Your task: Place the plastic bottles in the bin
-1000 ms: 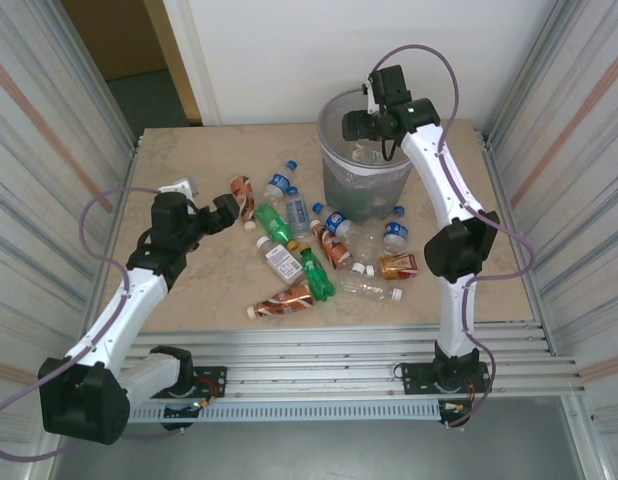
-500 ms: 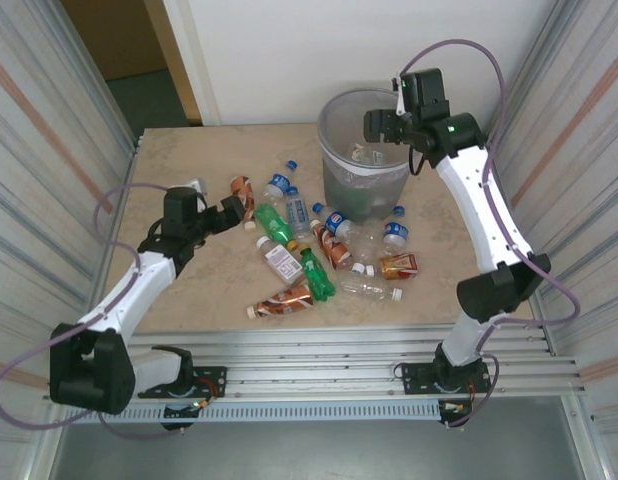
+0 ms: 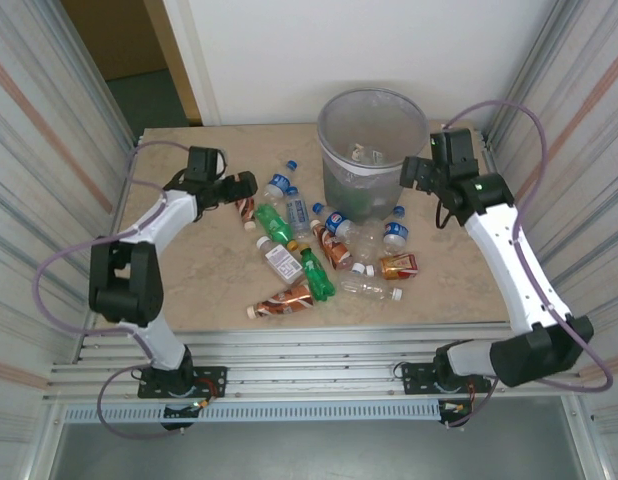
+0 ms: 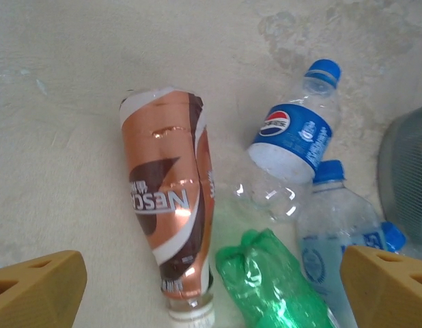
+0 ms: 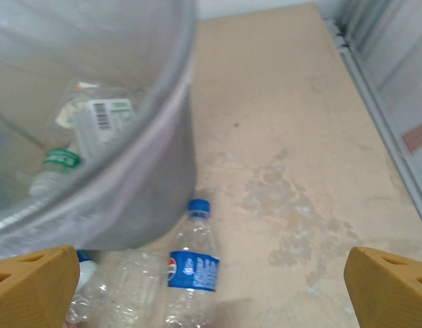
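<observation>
Pickup step: left hand (image 3: 239,188), spread, hung over brown bottle (image 4: 171,225) on tabletop (image 3: 189,280) left of bin (image 3: 334,170); right hand (image 3: 414,172), spread and empty, stood right of bin; next probably lowering, then closing.

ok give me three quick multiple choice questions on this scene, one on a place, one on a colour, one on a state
1. Where does the bin stand?
A) at the far side of the table, beyond the loose bottles
B) at the near edge, between the arm bases
C) on the floor

2. What colour is the cap of the Pepsi-labelled bottle in the right wrist view?
A) white
B) blue
C) red

3. How is the left gripper?
A) open, holding nothing
B) shut on a green bottle
C) shut on the bin's rim

Answers:
1 A, the top view shows it behind the pile.
2 B, the cap is plainly blue.
3 A, its fingers stand wide apart above lying bottles.
</observation>
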